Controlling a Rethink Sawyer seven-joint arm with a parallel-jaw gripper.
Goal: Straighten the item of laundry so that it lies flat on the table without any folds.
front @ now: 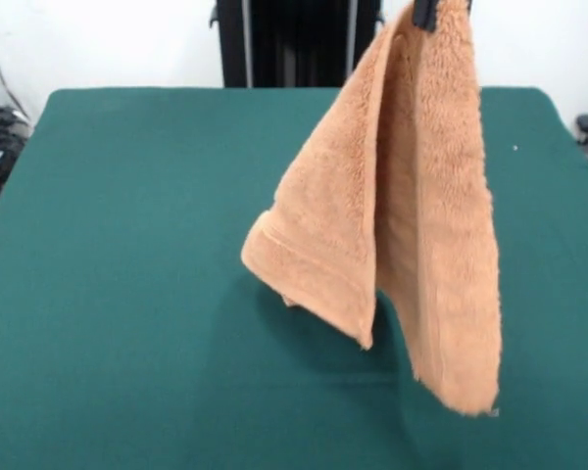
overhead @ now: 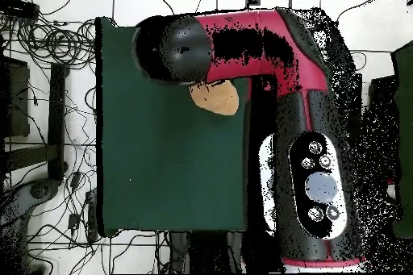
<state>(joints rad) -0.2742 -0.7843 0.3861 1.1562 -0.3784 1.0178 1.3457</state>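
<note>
Towel first: in the front view we are seeing the tan-orange terry towel (front: 412,215) hanging up in the air over the green table (front: 127,274). It is not lying flat. It is hanging from its top corner, right at the top edge of the picture. Our black gripper (front: 426,14) is showing only its tips there, and they are pinching that top corner of the towel. The towel is drooping down in two flaps. The left flap is shorter and is showing a flat woven band near its low edge. The right flap is longer and fluffy, and it is reaching lower in the picture. A dark shadow is lying on the table under the towel. The black pedestal (front: 294,39) is standing at the far side of the table.

In the overhead view we are looking straight down. The big red and black arm (overhead: 266,54) is reaching over the table (overhead: 161,167) and hiding most of the towel (overhead: 218,97). Only a small orange piece is peeking out from under the round black end of the arm. We are not seeing the gripper tips in this view. Cables (overhead: 48,38) are lying on the floor beside the table.
</note>
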